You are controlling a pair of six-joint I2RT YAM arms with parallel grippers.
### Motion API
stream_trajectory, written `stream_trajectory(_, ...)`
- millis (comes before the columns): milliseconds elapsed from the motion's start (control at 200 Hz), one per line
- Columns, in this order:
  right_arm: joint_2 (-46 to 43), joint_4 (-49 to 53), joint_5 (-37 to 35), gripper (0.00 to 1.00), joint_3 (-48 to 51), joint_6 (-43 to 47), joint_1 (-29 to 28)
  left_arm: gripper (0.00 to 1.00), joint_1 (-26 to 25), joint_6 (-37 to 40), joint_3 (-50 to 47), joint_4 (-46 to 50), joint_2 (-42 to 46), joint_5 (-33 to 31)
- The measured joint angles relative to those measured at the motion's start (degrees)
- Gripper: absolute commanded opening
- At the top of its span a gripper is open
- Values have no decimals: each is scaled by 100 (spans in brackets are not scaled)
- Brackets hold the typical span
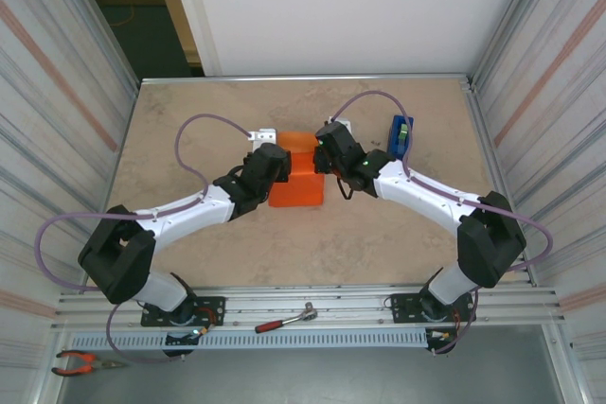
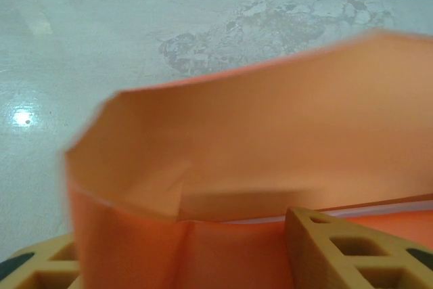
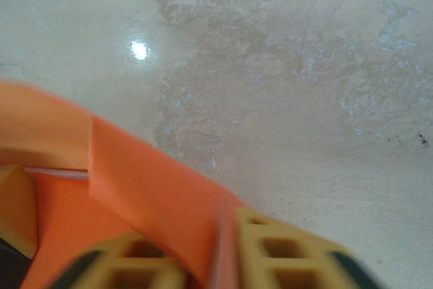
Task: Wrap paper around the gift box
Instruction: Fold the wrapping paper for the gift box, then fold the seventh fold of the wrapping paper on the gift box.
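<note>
Though creased, thin smooth orange paper [image 2: 270,140].

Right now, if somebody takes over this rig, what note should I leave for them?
Left gripper: fingers apart astride the paper; grip unclear.
Right gripper: closed on a paper fold.
The paper forms a box-sized parcel between both grippers; gift box presumably inside, covered.
Done: main wrap.
To do: an end flap stands open; fold it down and tape it. The blue tape dispenser stands apart on the right.
</note>
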State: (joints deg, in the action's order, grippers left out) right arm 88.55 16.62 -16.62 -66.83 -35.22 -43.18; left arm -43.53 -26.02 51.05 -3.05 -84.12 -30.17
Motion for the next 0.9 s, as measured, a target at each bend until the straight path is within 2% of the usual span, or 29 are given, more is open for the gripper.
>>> stream_trajectory(10,0,4,0,59,-9,0,2,54,0,0,0,0,0,2)
stream_trajectory(60,0,11,0,9,-46,24,22,54,0,-11,0,0,0,2)
stream_trajectory(80,0,13,-2,0,-59,35,33,54,0,-17,0,0,0,2)
stream_trajectory(105,-2,15,0,1,-70,33,46,54,0,-22,0,0,0,2)
stream_trajectory(130,-4,13,0,9,-81,35,48,54,0,-26,0,0,0,2)
stream_trajectory(190,-11,11,2,54,-92,26,79,54,0,-37,0,0,0,2)
stream_trajectory(210,-13,11,9,59,-92,20,81,54,-4,-37,0,2,0,2)
stream_trajectory(225,-13,11,7,59,-94,15,83,54,-4,-37,0,2,0,0)
stream_trajectory(246,-13,13,9,50,-94,15,87,54,-4,-37,2,0,0,0)
stream_trajectory(261,-13,13,15,38,-94,15,92,54,-4,-37,2,2,0,0)
stream_trajectory(291,-13,15,20,0,-94,33,94,54,-4,-37,2,2,0,0)
stream_trajectory(381,-13,13,72,0,-101,33,109,53,-4,-37,2,2,-2,0)
stream_trajectory(401,-13,13,103,13,-101,31,114,53,-4,-37,2,2,-2,2)
stream_trajectory(446,-13,7,149,53,-107,7,129,53,-9,-37,4,2,-2,-2)
stream_trajectory(476,-13,7,157,60,-109,0,133,53,-11,-37,4,2,-4,-4)
stream_trajectory(511,-13,9,179,53,-111,-4,153,53,-11,-37,4,0,-7,-7)
stream_trajectory(591,-13,9,216,3,-111,-15,201,53,-11,-37,4,0,-11,-17)
stream_trajectory(631,-13,7,225,0,-111,-15,232,53,-11,-37,4,0,-11,-17)
stream_trajectory(666,-15,-7,299,14,-111,-24,245,53,-11,-39,9,-9,-11,-7)
stream_trajectory(711,-15,-31,341,52,-111,-42,254,53,-20,-37,20,4,-13,-15)
stream_trajectory(732,-17,-28,343,63,-111,-35,256,52,-22,-39,20,15,-15,-20)
stream_trajectory(757,-20,-28,345,70,-114,-33,267,52,-22,-39,20,17,-17,-28)
stream_trajectory(802,-20,-24,345,72,-129,-31,295,52,-22,-39,20,15,-24,-46)
stream_trajectory(822,-20,-15,348,68,-140,-31,308,52,-22,-39,20,15,-24,-46)
stream_trajectory(847,-20,2,345,52,-168,-28,321,52,-22,-37,20,15,-24,-46)
stream_trajectory(857,-20,7,345,43,-177,-17,330,52,-22,-39,20,15,-24,-48)
stream_trajectory(867,-20,7,350,26,-190,-9,339,52,-22,-39,20,15,-24,-48)
stream_trajectory(887,-20,4,348,1,-210,-15,348,52,-22,-39,22,15,-26,-50)
stream_trajectory(902,-20,-2,352,0,-227,-9,348,52,-22,-39,24,17,-28,-50)
